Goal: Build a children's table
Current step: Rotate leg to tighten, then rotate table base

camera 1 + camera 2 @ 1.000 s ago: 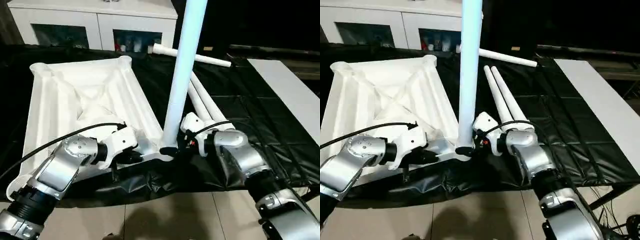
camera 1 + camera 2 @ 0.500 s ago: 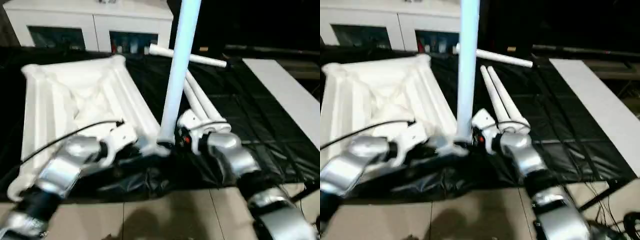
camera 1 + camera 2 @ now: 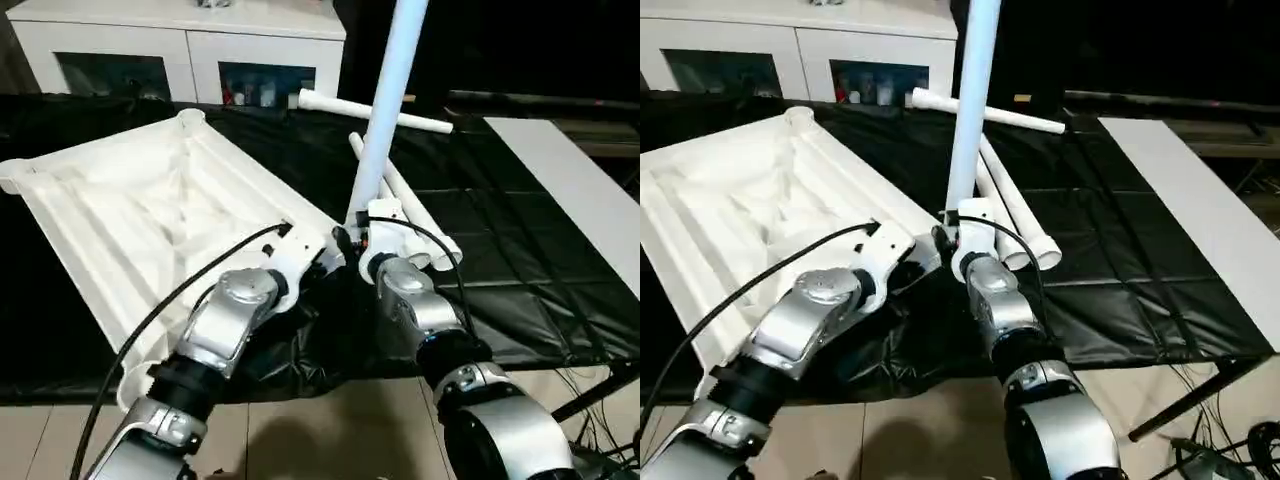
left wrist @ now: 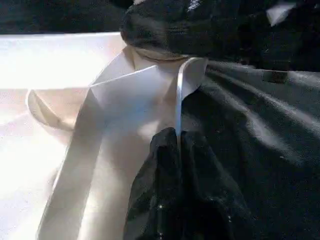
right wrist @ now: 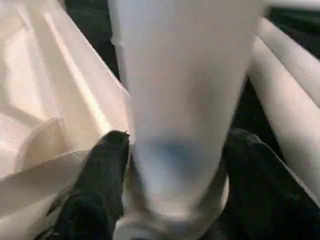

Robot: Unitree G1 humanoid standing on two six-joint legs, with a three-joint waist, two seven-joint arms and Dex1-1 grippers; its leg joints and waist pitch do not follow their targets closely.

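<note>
The tabletop (image 3: 150, 215) lies underside up on the black sheet (image 3: 520, 240). The left gripper (image 4: 177, 145) pinches its thin rim – the right gripper (image 5: 172, 150) clasps the upright leg (image 3: 385, 110) at the corner socket.

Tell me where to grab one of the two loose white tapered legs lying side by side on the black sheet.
Probably mid-shaft on the outer leg of the pair of white tapered plastic legs, coming from above on the robot's right. They lie flat and side by side on the black sheet, so the inner side is blocked; the wide ends sit near the right gripper.
</note>
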